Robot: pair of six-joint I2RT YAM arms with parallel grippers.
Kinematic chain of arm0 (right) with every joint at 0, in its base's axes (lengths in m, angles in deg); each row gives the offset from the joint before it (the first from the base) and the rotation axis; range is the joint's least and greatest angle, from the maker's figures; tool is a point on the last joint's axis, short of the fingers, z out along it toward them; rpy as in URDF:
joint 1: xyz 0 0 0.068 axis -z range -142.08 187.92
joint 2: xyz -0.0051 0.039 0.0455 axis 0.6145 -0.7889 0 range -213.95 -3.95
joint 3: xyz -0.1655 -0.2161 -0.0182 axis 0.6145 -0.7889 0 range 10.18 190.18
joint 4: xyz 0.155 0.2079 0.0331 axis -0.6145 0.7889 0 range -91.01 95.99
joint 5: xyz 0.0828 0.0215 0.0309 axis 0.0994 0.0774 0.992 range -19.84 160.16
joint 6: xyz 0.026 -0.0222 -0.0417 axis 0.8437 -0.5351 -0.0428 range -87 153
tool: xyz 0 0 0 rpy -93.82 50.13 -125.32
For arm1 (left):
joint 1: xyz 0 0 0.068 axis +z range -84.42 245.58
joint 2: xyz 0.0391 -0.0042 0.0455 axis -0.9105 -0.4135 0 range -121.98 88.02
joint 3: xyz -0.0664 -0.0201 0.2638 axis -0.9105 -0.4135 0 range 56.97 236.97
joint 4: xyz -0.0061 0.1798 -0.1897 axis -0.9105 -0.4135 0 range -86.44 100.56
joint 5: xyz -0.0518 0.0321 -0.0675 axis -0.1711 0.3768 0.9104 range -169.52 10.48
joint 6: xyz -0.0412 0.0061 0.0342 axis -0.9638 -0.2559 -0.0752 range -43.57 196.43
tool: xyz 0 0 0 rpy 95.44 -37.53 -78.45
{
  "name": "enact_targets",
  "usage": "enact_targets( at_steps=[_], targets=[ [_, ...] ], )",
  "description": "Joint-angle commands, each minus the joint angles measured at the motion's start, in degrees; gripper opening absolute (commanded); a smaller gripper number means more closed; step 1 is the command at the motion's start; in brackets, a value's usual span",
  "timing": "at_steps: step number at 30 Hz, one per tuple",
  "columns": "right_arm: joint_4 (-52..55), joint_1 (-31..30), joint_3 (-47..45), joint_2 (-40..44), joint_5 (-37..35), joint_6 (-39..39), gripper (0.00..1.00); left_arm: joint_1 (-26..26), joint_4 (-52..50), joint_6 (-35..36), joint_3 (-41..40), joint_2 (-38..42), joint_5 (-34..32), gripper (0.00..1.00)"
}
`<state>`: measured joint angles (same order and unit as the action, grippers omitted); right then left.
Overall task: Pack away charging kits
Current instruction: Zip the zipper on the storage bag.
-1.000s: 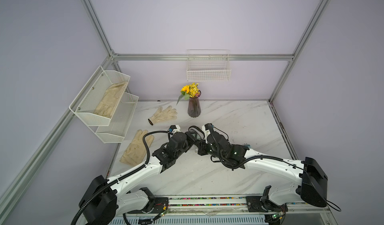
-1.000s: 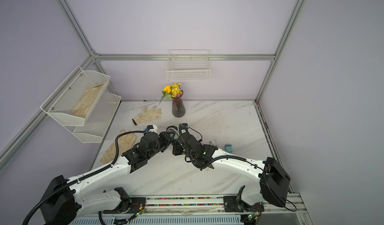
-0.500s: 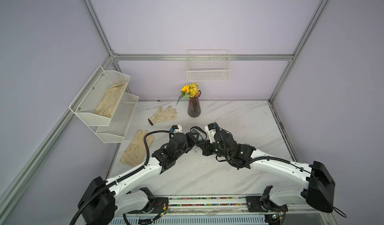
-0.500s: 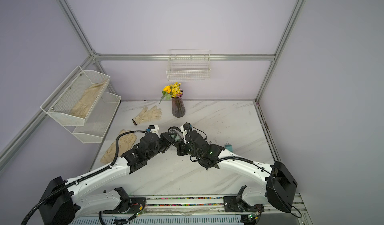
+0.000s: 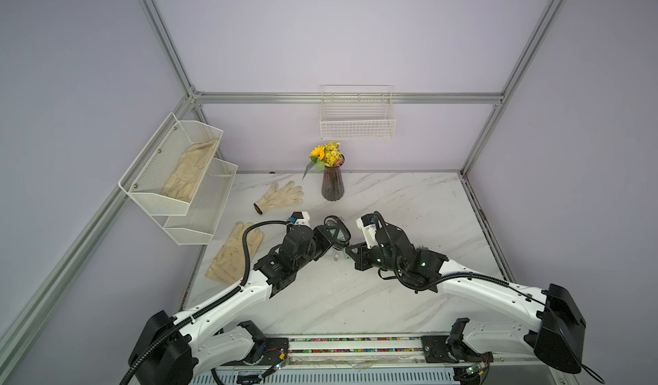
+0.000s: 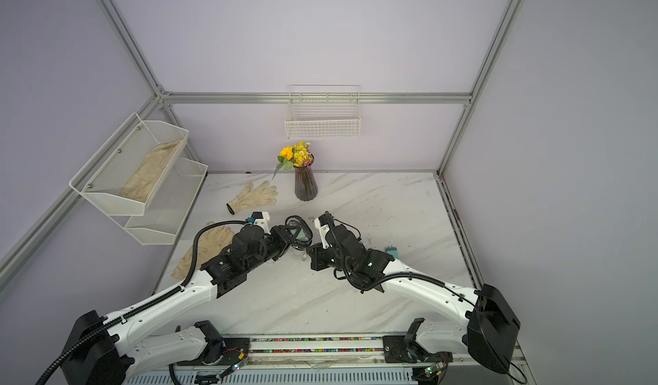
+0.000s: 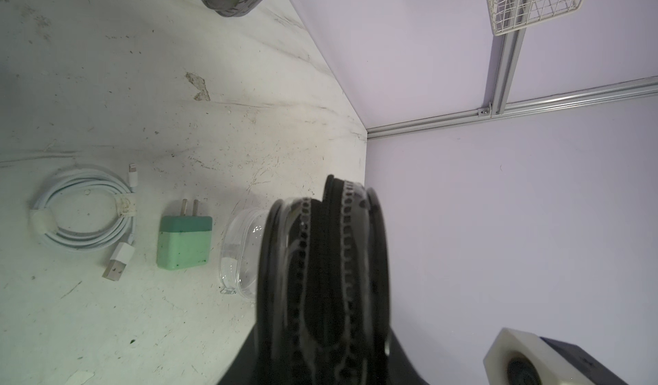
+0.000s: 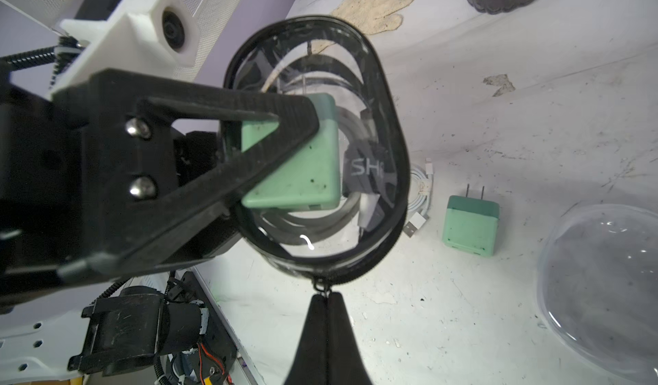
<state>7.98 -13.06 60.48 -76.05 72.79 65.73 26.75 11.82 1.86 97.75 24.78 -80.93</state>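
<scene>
My left gripper (image 5: 330, 235) is shut on a clear oval zip case (image 8: 313, 144) and holds it above the table. Inside the case lie a mint green adapter (image 8: 306, 173) and a coiled cable. One left finger (image 8: 213, 141) crosses the case's face. My right gripper (image 8: 325, 299) is shut on the case's zipper pull (image 8: 320, 287) at the rim. Below on the table lie a second mint green adapter (image 7: 185, 241) and a coiled white cable (image 7: 85, 216). A teal-blue adapter (image 6: 391, 249) shows beside the right arm.
An open clear case (image 7: 240, 255) lies beside the loose adapter. A dark vase (image 5: 332, 184) of flowers stands at the back. Cream gloves (image 5: 281, 196) lie at the left, one more in the wall rack (image 5: 178, 180). A wire basket (image 5: 357, 123) hangs on the back wall.
The right arm has shifted a little to the right, its gripper staying at the case's rim. The left arm and the held case have barely moved.
</scene>
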Motion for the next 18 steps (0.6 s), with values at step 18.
enact_targets(
  at_steps=[18],
  targets=[
    [20.23, 3.87, 4.92, 2.39, -5.44, -14.04, 0.00, 14.00, 4.95, 17.29, 2.02, -1.70, 34.83, 0.04]
  ],
)
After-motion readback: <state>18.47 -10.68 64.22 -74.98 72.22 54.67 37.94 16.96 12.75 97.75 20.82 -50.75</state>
